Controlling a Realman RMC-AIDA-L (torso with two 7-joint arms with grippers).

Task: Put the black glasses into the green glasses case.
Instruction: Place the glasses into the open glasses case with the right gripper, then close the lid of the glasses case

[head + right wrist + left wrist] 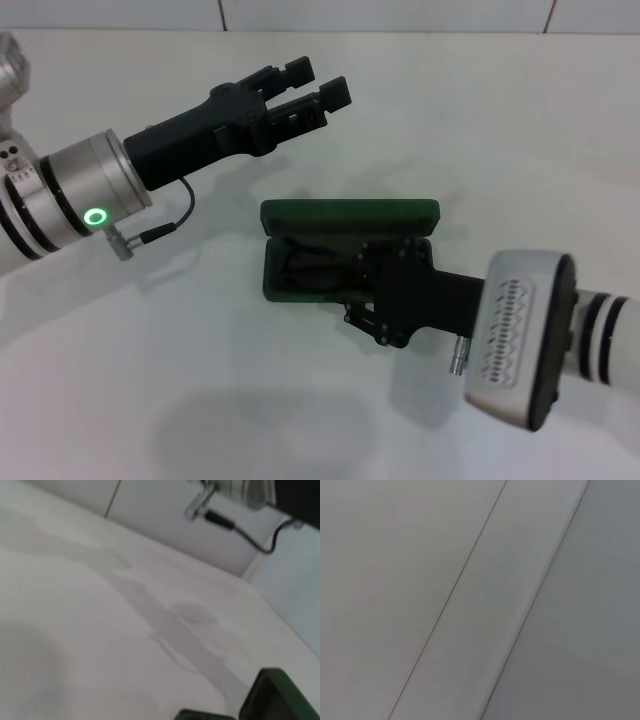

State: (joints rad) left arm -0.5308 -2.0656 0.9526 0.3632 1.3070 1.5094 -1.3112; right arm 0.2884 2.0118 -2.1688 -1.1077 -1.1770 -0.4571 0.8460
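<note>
Black glasses [312, 266] lie inside the open green glasses case [345, 222]; right tool [375, 300] over it, grip unclear; left tool [315, 95] parted, raised.

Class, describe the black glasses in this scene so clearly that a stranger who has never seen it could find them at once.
Start at the white table and find the dark green rectangular hinged case lying open at its middle. The right gripper reaches into its tray, while the left gripper hangs above the table's far side. The thin black-framed glasses lie inside the tray, the only fine curved wirework against the green lining.
</note>
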